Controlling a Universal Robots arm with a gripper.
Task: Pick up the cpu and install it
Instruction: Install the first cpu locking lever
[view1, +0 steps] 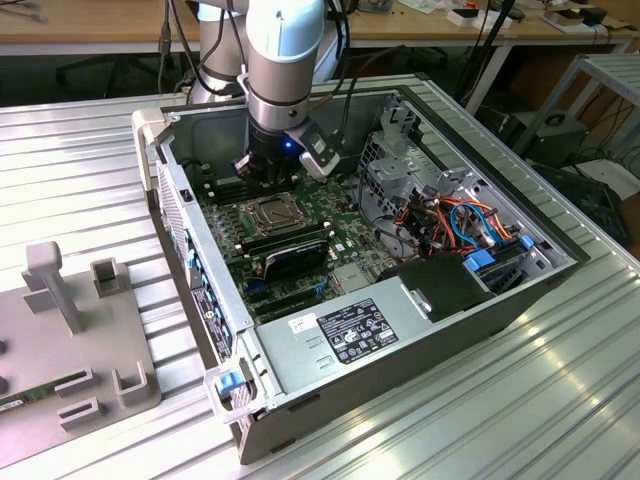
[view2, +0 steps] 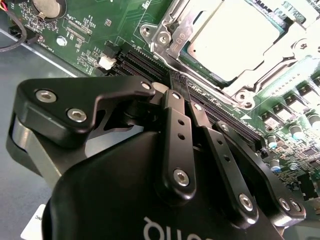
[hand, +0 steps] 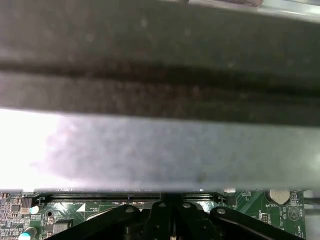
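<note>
The cpu (view2: 234, 39), a flat square with a dull silver top, lies in its socket under the metal frame (view2: 172, 35) on the green motherboard (view2: 95, 35). In the exterior view the cpu (view1: 272, 212) sits in the middle of the board inside the open computer case. My gripper (view1: 262, 172) hangs just behind the socket, over the black memory slots (view2: 145, 65). Its two black fingers (view2: 172, 107) are pressed together with nothing between them, and the gripper (view2: 176, 82) tip points at the slots beside the socket. In the first wrist view the gripper (hand: 170, 210) faces the grey case wall (hand: 160, 145).
Long black memory sticks (view1: 288, 243) stand in front of the socket. A power supply (view1: 345, 335) fills the case's near end, with drive cables (view1: 450, 222) at the exterior view's right. A grey fixture plate (view1: 70, 330) lies on the ribbed table at the exterior view's left.
</note>
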